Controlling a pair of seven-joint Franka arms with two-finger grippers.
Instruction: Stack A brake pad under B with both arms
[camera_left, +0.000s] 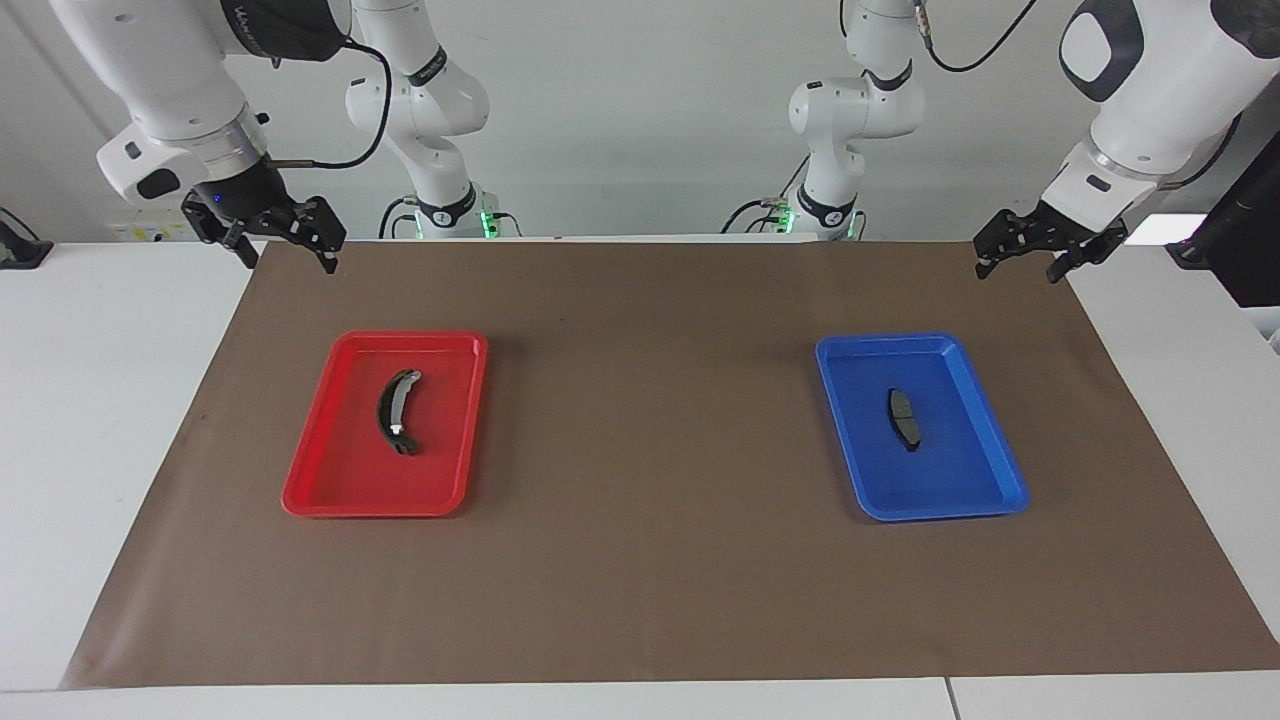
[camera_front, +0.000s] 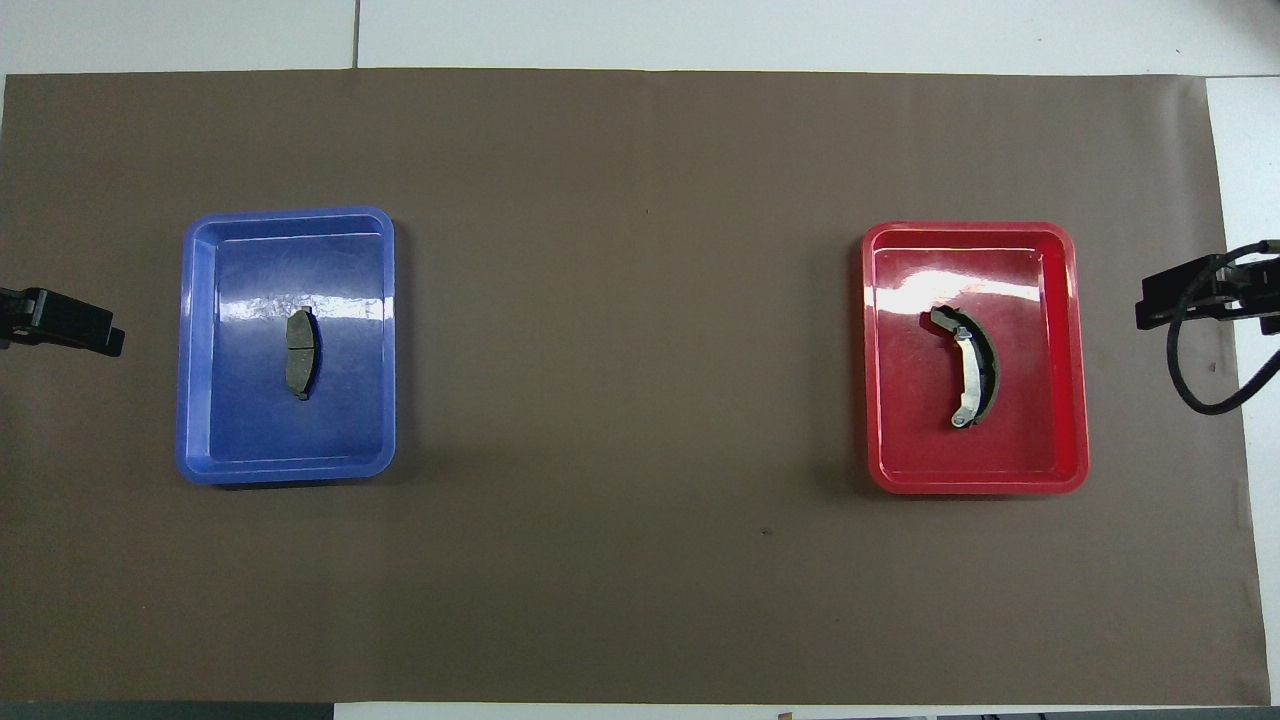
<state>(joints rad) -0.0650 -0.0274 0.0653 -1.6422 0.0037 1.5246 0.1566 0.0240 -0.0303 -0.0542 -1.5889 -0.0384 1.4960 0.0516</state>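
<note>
**Two brake parts apart in their trays, both arms up at the middle of the mat's short ends**

The A brake pad (camera_left: 903, 418) lies flat near the middle of the blue tray (camera_left: 985, 440), at the left arm's end of the brown mat (camera_left: 650, 560). B (camera_left: 397, 411) lies in the red tray (camera_left: 320, 470), well apart from the blue tray, toward the right arm's end. The left gripper (camera_left: 1022, 264) hangs by the middle of the mat's short end nearest the blue tray, fingers spread wide, holding nothing. The right gripper (camera_left: 290, 253) hangs likewise wide and empty by the middle of the short end well apart from the blue tray.
</note>
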